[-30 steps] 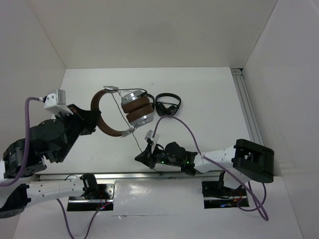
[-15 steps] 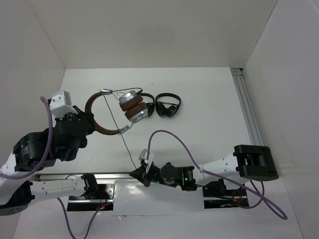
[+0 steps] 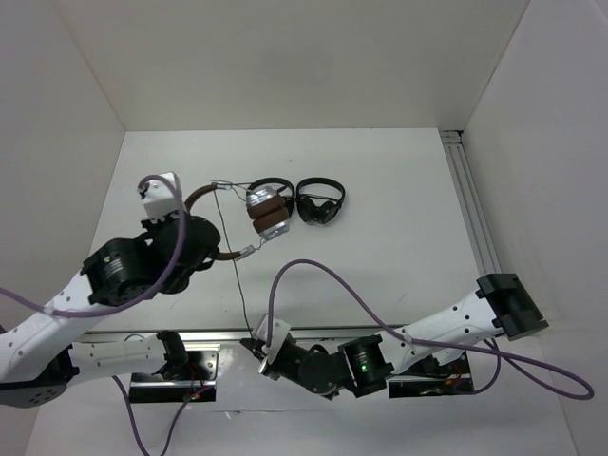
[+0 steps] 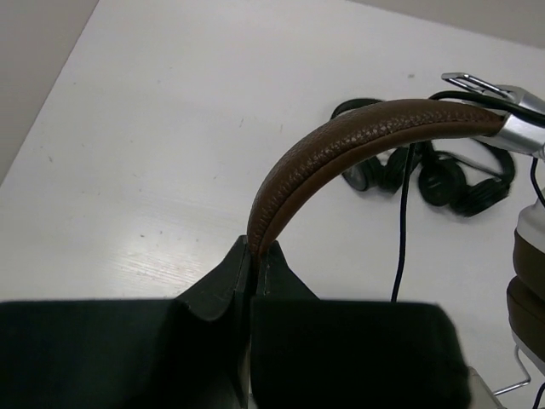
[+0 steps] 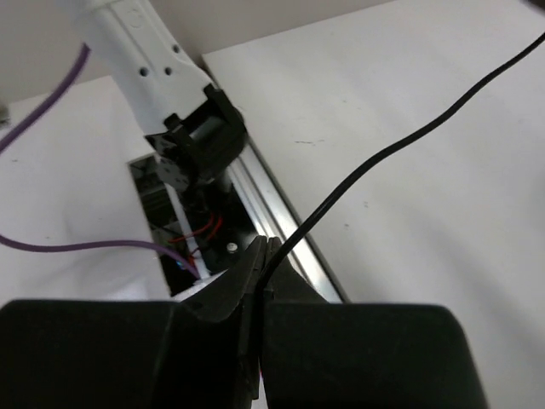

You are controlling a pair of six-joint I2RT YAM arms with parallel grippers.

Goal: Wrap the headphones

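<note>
The left gripper [image 4: 253,254] is closed on the brown headband of the headphones [image 3: 267,211], which hang above the table [image 3: 399,180] left of its centre, just beside the black headphones [image 3: 320,201]. The right gripper [image 5: 261,256] pinches the cable [image 5: 383,158], which runs slightly slack to the near edge.

brown silver-cupped headphones [image 3: 267,211] raised, thin dark cable [image 3: 234,268] hanging in a soft curve.

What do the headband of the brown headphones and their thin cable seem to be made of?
The headband: leather or imitation, brown and matte; fine pebbled grain shows. The cable: probably rubber or plastic sheath, smooth black, bending in a soft curve.
</note>
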